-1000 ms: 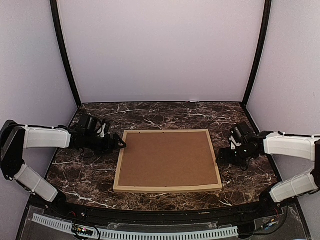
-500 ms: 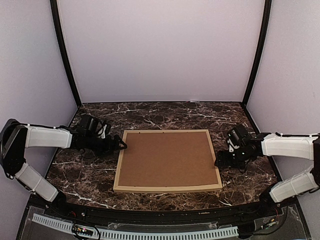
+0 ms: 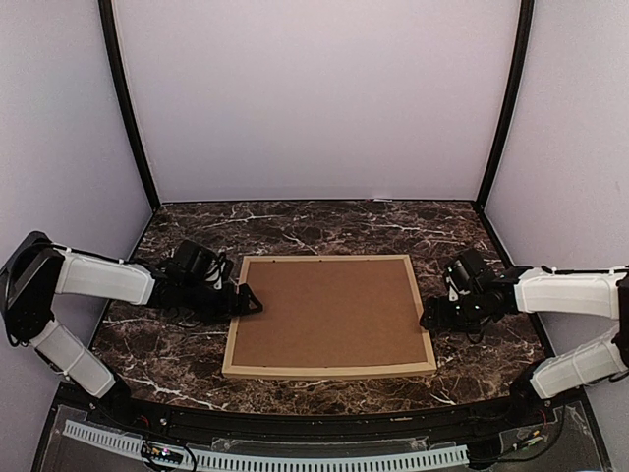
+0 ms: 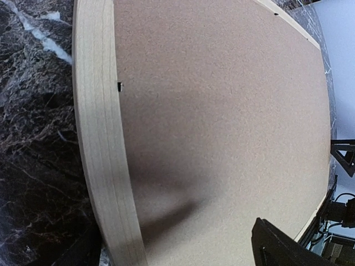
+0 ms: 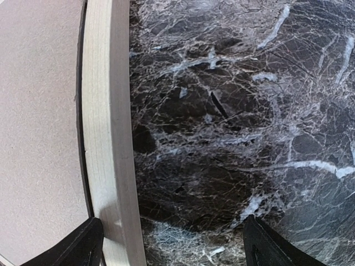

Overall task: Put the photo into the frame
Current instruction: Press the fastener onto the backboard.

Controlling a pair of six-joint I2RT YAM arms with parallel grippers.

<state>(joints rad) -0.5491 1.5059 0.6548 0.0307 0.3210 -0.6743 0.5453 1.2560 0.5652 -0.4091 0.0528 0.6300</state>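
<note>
The frame [image 3: 329, 371] of light wood lies flat mid-table, face down, with a brown backing board [image 3: 329, 313] filling it. The photo is hidden. My left gripper [image 3: 247, 301] stands open at the frame's left rail. In the left wrist view that rail [image 4: 100, 138] runs between the jaws, with one fingertip [image 4: 277, 246] over the backing board [image 4: 222, 122]. My right gripper [image 3: 429, 319] is open at the right rail [image 5: 105, 111]. One of its fingers [image 5: 77, 246] is over the rail's inner edge and the other [image 5: 272, 246] over the marble.
The dark marble tabletop [image 3: 295, 221] surrounds the frame, with pale walls at the back and sides. A black rail with a white perforated strip [image 3: 295, 460] runs along the near edge. Both arm bases stand at the bottom corners.
My left gripper has moved right and nearer, onto the frame's left rail. My right gripper has edged left to the right rail. The frame has not shifted.
</note>
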